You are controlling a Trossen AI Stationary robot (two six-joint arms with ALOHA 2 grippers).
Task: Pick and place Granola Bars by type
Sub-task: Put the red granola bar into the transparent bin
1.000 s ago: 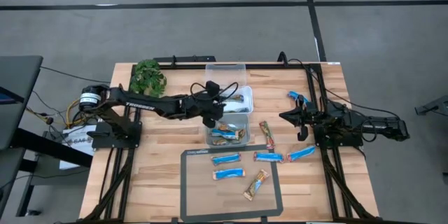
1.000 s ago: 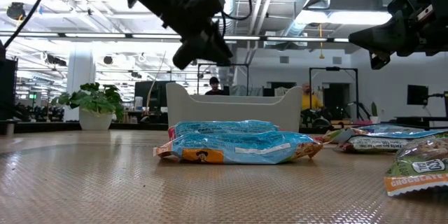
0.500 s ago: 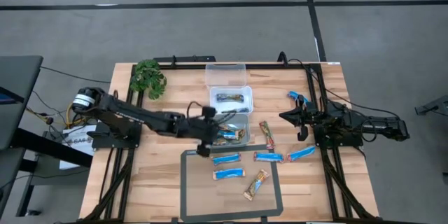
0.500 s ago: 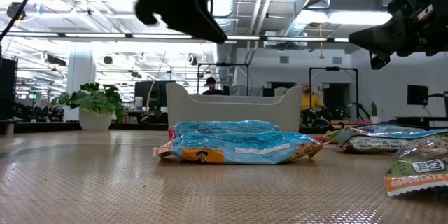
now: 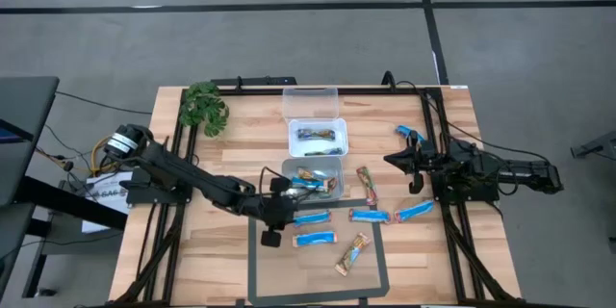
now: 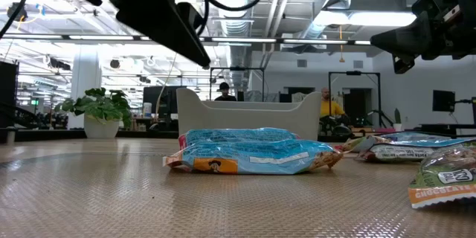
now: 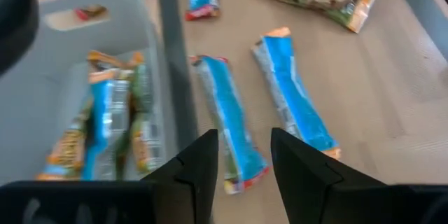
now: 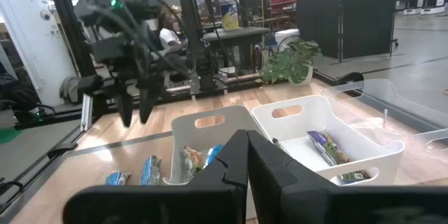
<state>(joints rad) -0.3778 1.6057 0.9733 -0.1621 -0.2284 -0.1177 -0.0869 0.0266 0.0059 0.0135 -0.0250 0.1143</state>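
Left arm is reaching diagonally across the bench (image 5: 221,250), stretched low from its base at the bench's left edge toward the dark-framed mat (image 5: 252,269) near the front. The left gripper (image 5: 272,228) is hanging over the mat's left border, just left of the blue bars. In the left wrist view its fingers (image 7: 196,175) are standing slightly apart with nothing between them, pointing down at a blue bar (image 7: 227,129) lying directly beneath; a second blue bar (image 7: 294,105) is lying just beside it. In the low view the gripper is sitting above the bench surface, not touching any bar.

Right arm is waiting at the bench's right side, folded along the edge, with the right gripper (image 5: 414,168) held above the bench; its fingers (image 8: 234,171) are sitting pressed together and empty.

Granola bars: two blue ones (image 5: 313,219) are lying on the mat, with a tan one (image 5: 352,253) angled near them. Three more are lying on the bench just beyond the mat's far right corner, and another blue one (image 5: 409,135) near the right arm. The near white bin (image 5: 285,192) is holding blue-and-orange bars (image 7: 105,126); the far bin (image 5: 339,149) is holding dark bars (image 5: 319,136). A green plant (image 5: 204,108) is sitting at the far left corner.
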